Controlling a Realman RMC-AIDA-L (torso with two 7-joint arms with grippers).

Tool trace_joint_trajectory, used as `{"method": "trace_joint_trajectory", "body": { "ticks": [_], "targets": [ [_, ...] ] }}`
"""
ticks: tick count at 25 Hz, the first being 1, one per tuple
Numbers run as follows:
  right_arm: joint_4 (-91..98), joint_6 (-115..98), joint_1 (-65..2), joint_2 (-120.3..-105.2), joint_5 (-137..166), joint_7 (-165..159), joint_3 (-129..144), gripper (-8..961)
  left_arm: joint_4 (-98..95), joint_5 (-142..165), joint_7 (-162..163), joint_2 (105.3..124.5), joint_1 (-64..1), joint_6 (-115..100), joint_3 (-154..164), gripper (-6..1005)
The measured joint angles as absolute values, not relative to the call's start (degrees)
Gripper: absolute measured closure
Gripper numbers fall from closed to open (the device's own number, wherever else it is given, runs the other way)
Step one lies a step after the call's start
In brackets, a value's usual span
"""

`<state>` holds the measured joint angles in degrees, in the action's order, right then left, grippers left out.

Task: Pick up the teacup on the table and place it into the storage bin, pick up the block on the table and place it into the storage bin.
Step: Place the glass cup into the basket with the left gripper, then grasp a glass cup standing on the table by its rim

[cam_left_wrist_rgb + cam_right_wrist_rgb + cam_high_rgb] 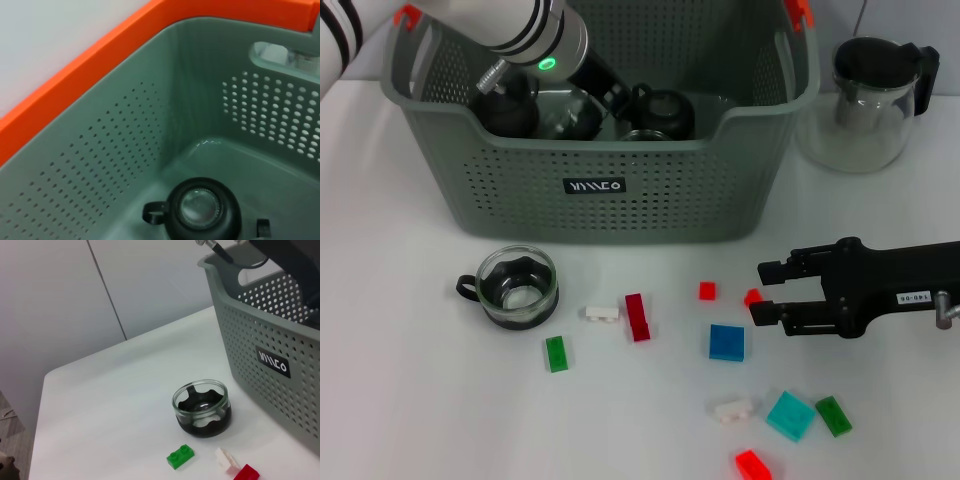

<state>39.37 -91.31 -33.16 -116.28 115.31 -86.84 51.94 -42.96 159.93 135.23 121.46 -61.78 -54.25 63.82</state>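
One teacup (518, 287) sits on the table (400, 400) before the storage bin (610, 190). The left gripper (620, 100) reaches inside the bin, grip hidden. The right gripper (767, 292), jaws open, hovers near a small red block (752, 297).

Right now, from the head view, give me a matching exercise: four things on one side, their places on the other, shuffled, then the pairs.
Things:
1. teacup
2. teapot
3. left gripper
4. right gripper

Places:
A. inside the bin
B. on the table in front of the bin's left half
C. on the table right of the bin
D. low over the table, beside a small red block

Pairs: 1-B, 2-C, 3-A, 4-D
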Motion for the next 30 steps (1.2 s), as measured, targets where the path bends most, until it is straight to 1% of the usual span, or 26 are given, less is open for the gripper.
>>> {"method": "trace_joint_trajectory", "body": {
  "ticks": [3, 5, 6, 7, 8, 9, 11, 12, 15, 19, 21, 25, 27, 30],
  "targets": [
    [39.37, -91.32, -33.11, -116.28, 115.31, -86.74, 51.94, 339, -46.37, 159.25, 135.61, 121.53, -60.41, -54.7, 63.21, 483],
    [39.37, -91.32, -33.08, -116.25, 115.31, -86.69, 51.94, 339, -56.17, 155.16, 135.55, 122.39, -56.72, -58.26, 61.02, 398],
    [39.38, -91.33, -33.06, -116.21, 115.31, -86.68, 51.94, 339, -56.17, 155.16, 135.55, 122.39, -56.72, -58.26, 61.02, 388],
    [39.37, -91.32, -33.03, -116.13, 115.31, -86.67, 51.92, 339, -60.48, 151.79, 135.04, 122.69, -55.04, -60.72, 59.96, 377],
    [39.37, -91.34, -33.02, -116.08, 115.3, -86.67, 51.91, 339, -67.71, 144.21, 133.38, 122.89, -51.88, -65.59, 58.23, 366],
    [39.38, -91.33, -33.0, -116.0, 115.31, -86.66, 51.88, 339, -67.71, 144.21, 133.38, 122.89, -51.88, -65.59, 58.23, 356],
    [39.37, -91.32, -33.0, -115.93, 115.31, -86.66, 51.86, 338, -73.74, 134.01, 130.26, 122.83, -48.14, -71.17, 56.97, 335],
    [39.38, -91.32, -33.0, -115.9, 115.31, -86.65, 51.84, 338, -77.1, 126.2, 126.76, 122.5, -45.16, -76.39, 56.62, 335],
    [39.37, -91.33, -33.02, -115.86, 115.31, -86.63, 51.49, 338, -80.82, 118.71, 121.26, 122.32, -41.33, -85.27, 56.53, 334],
    [39.37, -91.28, -33.03, -115.84, 115.31, -86.49, 50.22, 338, -88.65, 116.8, 112.25, 123.73, -35.59, -100.18, 56.95, 335],
    [39.37, -91.14, -33.05, -115.84, 115.27, -86.48, 49.76, 338, -91.77, 117.85, 109.03, 124.32, -32.56, -103.97, 58.59, 337],
    [39.38, -90.95, -33.05, -115.85, 115.27, -86.59, 49.15, 338, -94.23, 120.84, 105.02, 124.46, -27.26, -106.27, 62.02, 342],
    [39.38, -90.66, -33.03, -115.93, 115.33, -86.73, 49.06, 338, -93.6, 123.25, 102.6, 124.6, -25.8, -106.52, 62.3, 344],
    [39.28, -90.39, -32.84, -116.07, 115.35, -86.85, 49.04, 338, -90.4, 128.26, 100.26, 124.68, -25.25, -105.07, 62.32, 342]
  ]
}}
